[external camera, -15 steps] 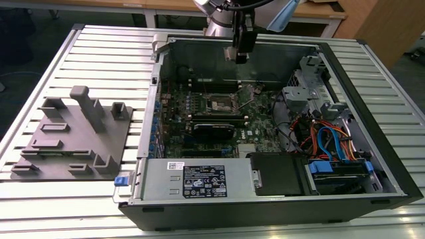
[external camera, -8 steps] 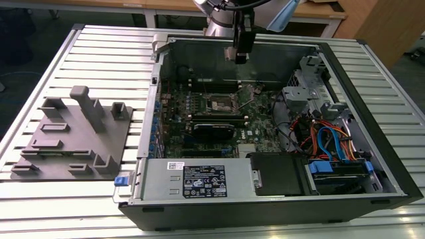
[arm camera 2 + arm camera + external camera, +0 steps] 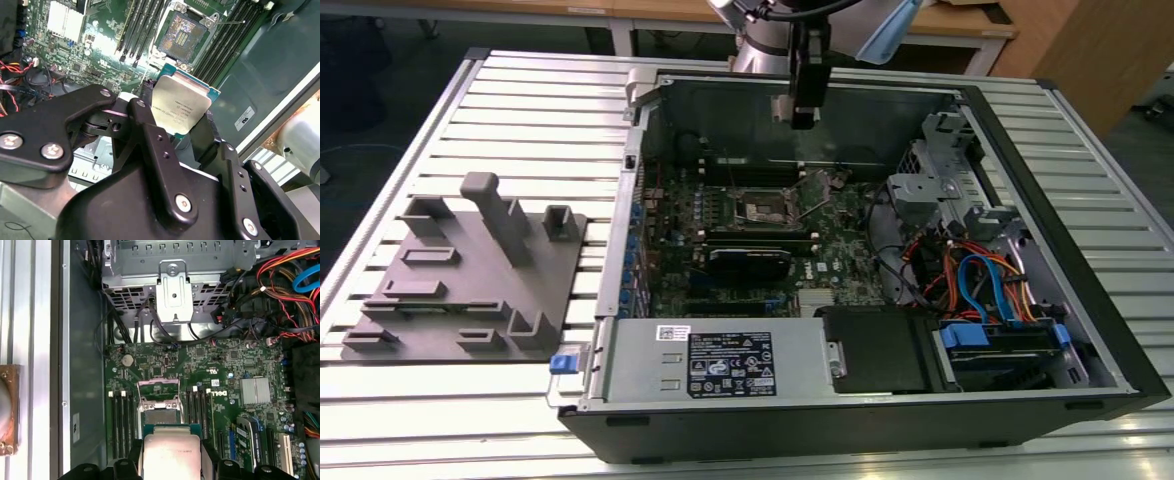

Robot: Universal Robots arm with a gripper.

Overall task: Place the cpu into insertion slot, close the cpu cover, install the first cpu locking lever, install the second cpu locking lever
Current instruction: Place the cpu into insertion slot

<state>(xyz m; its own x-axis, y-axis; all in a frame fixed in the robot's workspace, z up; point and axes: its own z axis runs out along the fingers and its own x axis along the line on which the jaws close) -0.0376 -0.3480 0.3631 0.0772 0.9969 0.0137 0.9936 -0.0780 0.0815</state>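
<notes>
- Pincer [image 3: 175,120] clenched on the cpu [image 3: 182,106]: the black fingers [image 3: 145,125] press on opposite edges of the chip, and its silver-grey metal top faces the camera in the second wrist view.
- In the first wrist view the cpu [image 3: 172,457] sits between the pincer's [image 3: 172,467] fingertips, with its green edge showing just above the metal lid.
- The cpu is held in the air, apart from the green circuit board [image 3: 235,365] and not seated.
- Insertion slot [image 3: 182,31] lies uncovered, its dark contact field exposed inside a silver rim. In the first wrist view the insertion slot [image 3: 161,416] appears just beyond the held chip.
- Cpu cover [image 3: 158,402] is swung up and open at the far side of the slot, so the board shows through its window.
- Long black memory slots [image 3: 120,422] flank the slot on both sides.
- Exterior view: the pincer [image 3: 802,118] hangs inside the open computer case [image 3: 881,410], above the board, with the insertion slot [image 3: 767,207] below it.
- The case lies on a slatted metal counter [image 3: 520,110]. A grey fixture block [image 3: 467,280] sits on the exterior view's left, well apart from the case opening.
</notes>
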